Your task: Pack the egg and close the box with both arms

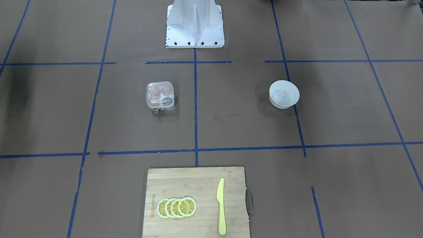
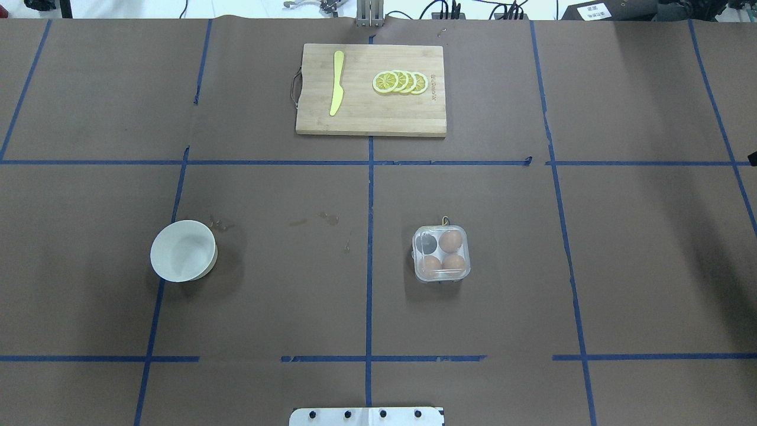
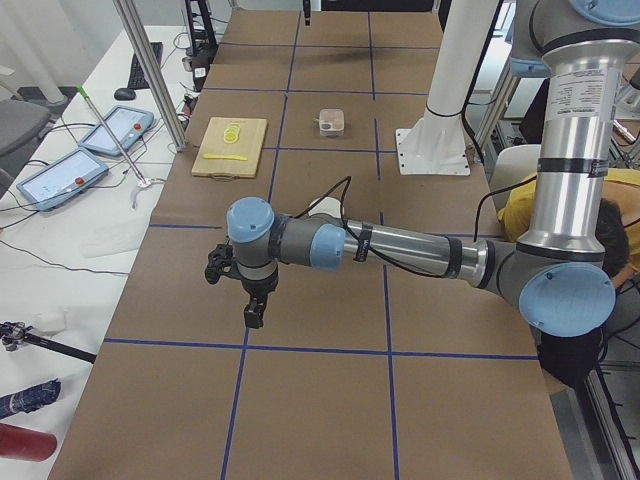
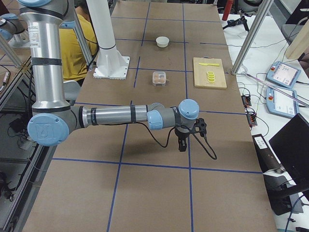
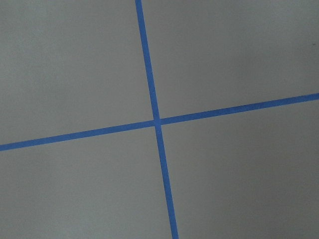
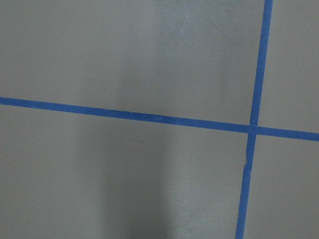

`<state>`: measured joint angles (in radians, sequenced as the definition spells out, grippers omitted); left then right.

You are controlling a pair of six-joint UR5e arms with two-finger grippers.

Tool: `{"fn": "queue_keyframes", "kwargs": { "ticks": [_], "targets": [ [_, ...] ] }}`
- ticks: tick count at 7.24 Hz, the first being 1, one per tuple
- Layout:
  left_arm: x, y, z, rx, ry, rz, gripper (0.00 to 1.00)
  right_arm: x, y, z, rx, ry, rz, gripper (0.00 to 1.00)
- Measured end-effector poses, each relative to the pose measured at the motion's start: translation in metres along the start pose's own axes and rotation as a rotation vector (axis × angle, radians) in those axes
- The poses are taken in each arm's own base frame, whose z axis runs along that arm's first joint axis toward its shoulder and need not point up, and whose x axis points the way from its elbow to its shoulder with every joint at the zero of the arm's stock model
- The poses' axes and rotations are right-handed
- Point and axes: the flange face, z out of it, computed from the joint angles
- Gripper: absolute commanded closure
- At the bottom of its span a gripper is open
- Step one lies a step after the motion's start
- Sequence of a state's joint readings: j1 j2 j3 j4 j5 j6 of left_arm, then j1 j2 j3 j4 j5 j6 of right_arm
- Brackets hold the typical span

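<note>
The clear plastic box [image 1: 160,96] stands on the brown table right of the centre line in the overhead view [image 2: 441,253], its lid down over the cells. Three brown eggs [image 2: 450,241] lie inside it; the fourth cell looks dark. Yellow string [image 1: 158,110] hangs at its edge. My left gripper [image 3: 256,315] hangs over the table's left end, far from the box. My right gripper [image 4: 182,145] hangs over the right end, also far off. Both show only in the side views, and both are open. Both wrist views show only paper and blue tape.
A white bowl [image 2: 183,250] stands left of centre and looks empty. A wooden cutting board [image 2: 371,118] at the far edge carries lemon slices [image 2: 401,82] and a yellow knife [image 2: 337,90]. The white pedestal [image 1: 195,24] stands at the robot's side.
</note>
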<state>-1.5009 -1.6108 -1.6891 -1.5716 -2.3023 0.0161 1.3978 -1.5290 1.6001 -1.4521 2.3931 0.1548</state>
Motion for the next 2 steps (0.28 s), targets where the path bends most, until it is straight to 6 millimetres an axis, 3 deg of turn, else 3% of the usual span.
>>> {"fn": "queue_keyframes", "kwargs": {
  "ticks": [2],
  "targets": [
    [0.0081, -0.0074, -0.0101, 0.02, 0.002, 0.016, 0.0, 0.0009, -0.0056, 0.0027, -0.005, -0.01, 0.002, 0.0]
  ]
}}
